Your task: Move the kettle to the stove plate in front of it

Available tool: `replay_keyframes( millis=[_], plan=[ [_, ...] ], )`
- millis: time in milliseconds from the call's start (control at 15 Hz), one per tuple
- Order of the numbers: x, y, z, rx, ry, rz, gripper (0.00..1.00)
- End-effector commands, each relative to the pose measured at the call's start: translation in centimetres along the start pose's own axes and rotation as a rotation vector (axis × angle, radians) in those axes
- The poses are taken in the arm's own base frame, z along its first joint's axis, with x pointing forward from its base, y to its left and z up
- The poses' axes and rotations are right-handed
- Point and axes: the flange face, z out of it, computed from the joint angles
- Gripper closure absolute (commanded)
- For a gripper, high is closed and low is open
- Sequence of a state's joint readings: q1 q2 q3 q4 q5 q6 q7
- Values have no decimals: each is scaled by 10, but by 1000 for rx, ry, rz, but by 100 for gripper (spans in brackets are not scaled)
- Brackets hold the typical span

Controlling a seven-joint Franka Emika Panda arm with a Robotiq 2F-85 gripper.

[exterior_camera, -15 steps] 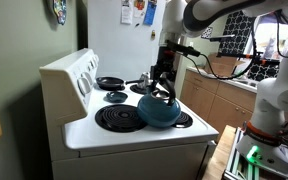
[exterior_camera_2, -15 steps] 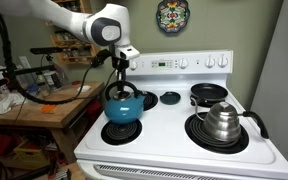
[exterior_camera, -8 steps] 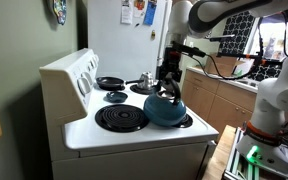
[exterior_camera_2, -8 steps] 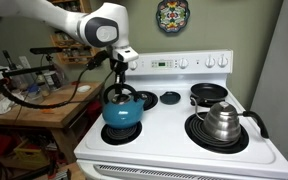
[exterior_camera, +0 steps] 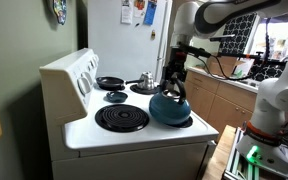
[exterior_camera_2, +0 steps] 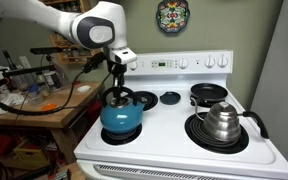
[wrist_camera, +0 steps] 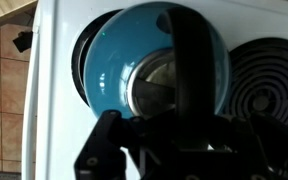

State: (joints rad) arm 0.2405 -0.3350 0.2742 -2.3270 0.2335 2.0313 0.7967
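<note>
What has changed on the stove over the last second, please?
The gripper, shut on its handle throughout, has carried the blue kettle toward the front of the stove, over the front burner. The silver kettle and the black pan have not moved.

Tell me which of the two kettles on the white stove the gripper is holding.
The round blue kettle: the gripper grips its black handle. The silver metal kettle sits alone on another burner.

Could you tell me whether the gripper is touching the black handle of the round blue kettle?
Touching. In the wrist view the black handle of the round blue kettle runs straight into the gripper, which clamps it with no visible gap.
</note>
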Motion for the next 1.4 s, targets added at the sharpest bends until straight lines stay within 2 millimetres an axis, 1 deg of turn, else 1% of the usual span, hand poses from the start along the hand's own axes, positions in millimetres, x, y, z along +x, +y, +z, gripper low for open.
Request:
replay_keyframes(
  millis=[0, 200, 1000, 1067, 1133, 1333],
  plan=[
    [-1, 22, -2, 1, -13, -10, 100],
    [2, 23, 0, 0, -24, -21, 100],
    [7, 32, 5, -38, -85, 32, 100],
    [8, 33, 5, -40, -86, 40, 75],
    [9, 33, 6, -41, -84, 39, 74],
    [10, 34, 2, -35, -69, 42, 53]
  ],
)
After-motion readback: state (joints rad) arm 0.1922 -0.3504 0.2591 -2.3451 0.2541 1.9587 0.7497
